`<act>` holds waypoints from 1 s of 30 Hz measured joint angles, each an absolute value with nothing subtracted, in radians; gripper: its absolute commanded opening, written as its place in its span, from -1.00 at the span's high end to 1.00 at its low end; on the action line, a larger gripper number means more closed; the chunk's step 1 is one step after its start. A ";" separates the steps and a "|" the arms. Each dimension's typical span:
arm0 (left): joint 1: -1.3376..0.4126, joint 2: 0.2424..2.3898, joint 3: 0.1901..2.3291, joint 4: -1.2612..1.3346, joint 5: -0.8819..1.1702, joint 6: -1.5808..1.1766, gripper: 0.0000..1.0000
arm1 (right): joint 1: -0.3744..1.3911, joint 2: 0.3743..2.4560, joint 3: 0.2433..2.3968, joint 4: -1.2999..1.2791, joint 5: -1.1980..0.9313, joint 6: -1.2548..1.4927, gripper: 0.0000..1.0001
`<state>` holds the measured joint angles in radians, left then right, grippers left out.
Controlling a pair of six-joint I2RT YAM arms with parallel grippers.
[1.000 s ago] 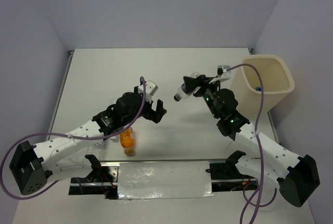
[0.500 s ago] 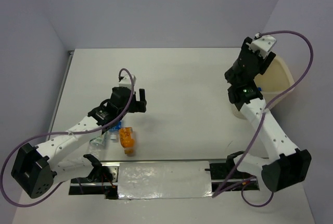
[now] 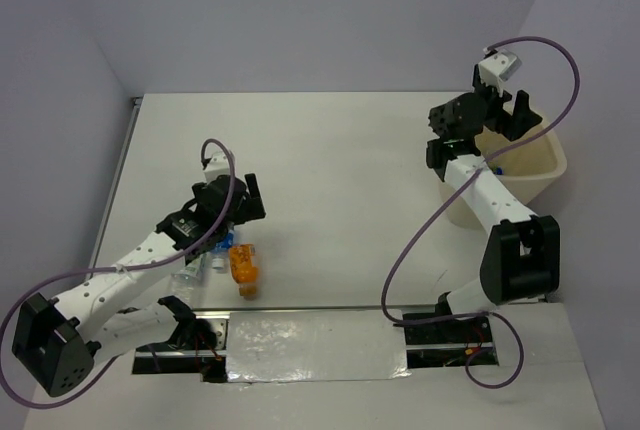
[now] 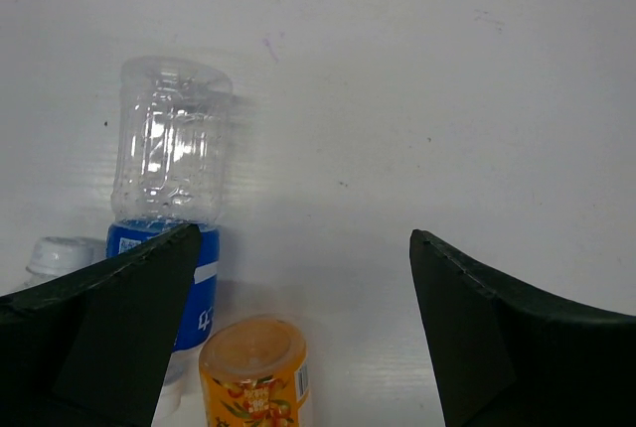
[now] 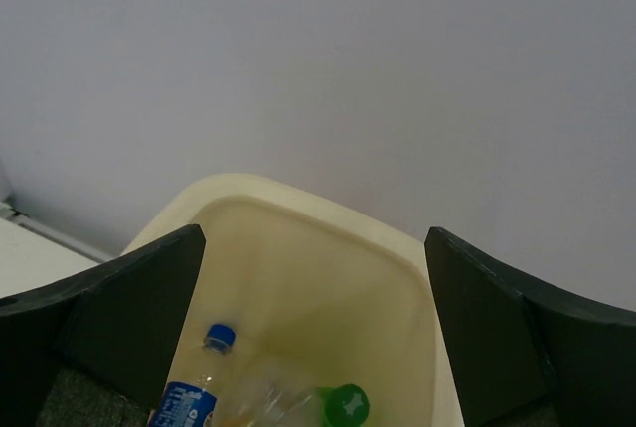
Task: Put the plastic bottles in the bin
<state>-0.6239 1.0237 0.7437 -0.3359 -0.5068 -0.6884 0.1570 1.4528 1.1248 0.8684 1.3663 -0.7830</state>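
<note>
- At the far right corner of the table (image 3: 340,150) stands the bin (image 3: 553,158) (image 5: 328,298), upright, its mouth partly covered by the right arm in the overhead view
- Down inside the bin lie a clear bottle with a blue cap and blue label (image 5: 192,392) and, just beside it, a green bottle (image 5: 344,405); something clear shows between them, too blurred to tell apart
- Over the bin's mouth hangs the right gripper (image 3: 503,115) (image 5: 316,233), fingers spread wide with nothing between them
- Well apart from the bin, near the left arm at the front of the table, more bottles lie on their sides in a cluster
- An orange bottle (image 3: 243,267) (image 4: 253,372) is closest to the table's middle
- Just beside the orange one lies a clear bottle with a blue label (image 4: 169,189), and beyond that a white cap (image 4: 60,253) peeks out behind a finger
- Above this cluster hovers the left gripper (image 3: 250,198) (image 4: 303,238), fingers wide apart and empty, touching none of the bottles
</note>
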 measured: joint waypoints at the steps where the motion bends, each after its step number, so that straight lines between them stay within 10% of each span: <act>1: -0.624 1.016 0.744 -0.353 -0.511 -0.701 -0.99 | 0.157 1.471 1.125 0.935 1.380 -0.851 -1.00; 10: -0.624 0.995 0.743 -0.468 -0.481 -0.790 -0.99 | 0.218 1.473 1.139 1.208 1.453 -1.169 -1.00; 14: -0.625 0.984 0.722 -0.481 -0.433 -0.794 -0.99 | 0.306 1.386 1.180 0.788 1.400 -0.879 -1.00; 21: -0.700 0.895 0.662 -0.523 -0.382 -0.824 -0.99 | 0.228 1.285 1.428 -0.049 0.323 -0.123 -1.00; 30: -0.782 0.848 0.566 -0.616 -0.369 -0.964 -0.99 | 0.284 1.304 1.248 -0.113 -0.203 0.203 -1.00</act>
<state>-0.7822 0.8478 0.5663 -0.6155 -0.3691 -0.9638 0.2844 1.3041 1.2476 -0.1135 -0.2028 0.2031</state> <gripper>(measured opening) 0.994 0.997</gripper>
